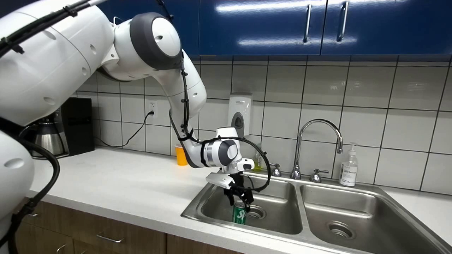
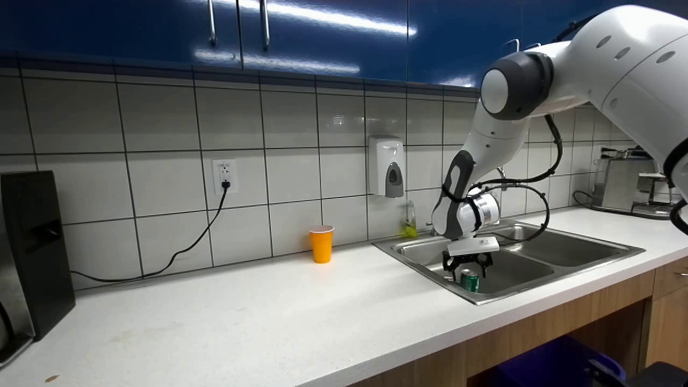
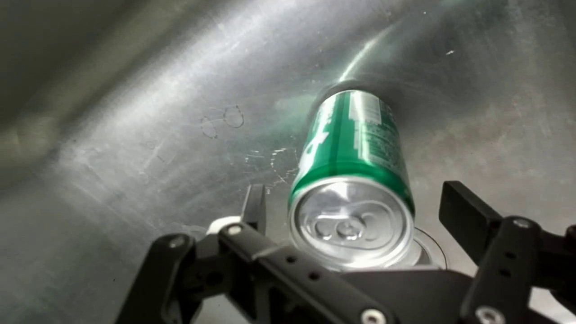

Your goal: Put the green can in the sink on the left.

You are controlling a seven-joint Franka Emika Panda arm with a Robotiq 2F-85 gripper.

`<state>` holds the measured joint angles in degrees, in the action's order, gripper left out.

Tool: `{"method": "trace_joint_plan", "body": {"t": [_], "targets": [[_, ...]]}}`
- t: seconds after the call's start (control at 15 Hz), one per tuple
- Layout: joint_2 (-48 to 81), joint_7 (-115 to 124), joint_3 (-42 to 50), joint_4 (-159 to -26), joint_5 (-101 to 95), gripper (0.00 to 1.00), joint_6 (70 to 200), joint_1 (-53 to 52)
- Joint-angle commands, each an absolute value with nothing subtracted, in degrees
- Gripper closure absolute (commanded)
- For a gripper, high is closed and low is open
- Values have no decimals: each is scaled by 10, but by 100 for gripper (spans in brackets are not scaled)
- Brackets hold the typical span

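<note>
The green can (image 1: 239,216) stands upright on the floor of the left sink basin (image 1: 282,216), beside its drain (image 1: 256,212). It also shows in an exterior view (image 2: 470,282) and, from above with its silver lid and closed tab, in the wrist view (image 3: 355,144). My gripper (image 1: 240,204) is over the can, pointing down into the basin. In the wrist view my gripper (image 3: 353,198) is open, one finger on each side of the can's lid, with a gap between each finger and the can. Part of the lid's near edge is hidden by the gripper linkage.
The right basin (image 1: 370,225) lies past a metal divider (image 1: 301,208). A tall faucet (image 1: 298,151) rises behind the sink. A soap bottle (image 1: 349,172) stands at the back right. An orange cup (image 2: 321,245) stands on the counter (image 2: 258,322). A dispenser (image 1: 240,113) hangs on the wall.
</note>
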<state>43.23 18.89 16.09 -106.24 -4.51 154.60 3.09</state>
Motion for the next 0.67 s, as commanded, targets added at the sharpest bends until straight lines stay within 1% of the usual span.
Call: {"method": "trace_joint_plan", "body": {"t": [0.0, 0.6], "targets": [[411, 197, 186, -1076, -54, 0, 1537, 7], [350, 196, 217, -1125, -70, 0, 1530, -27]]}}
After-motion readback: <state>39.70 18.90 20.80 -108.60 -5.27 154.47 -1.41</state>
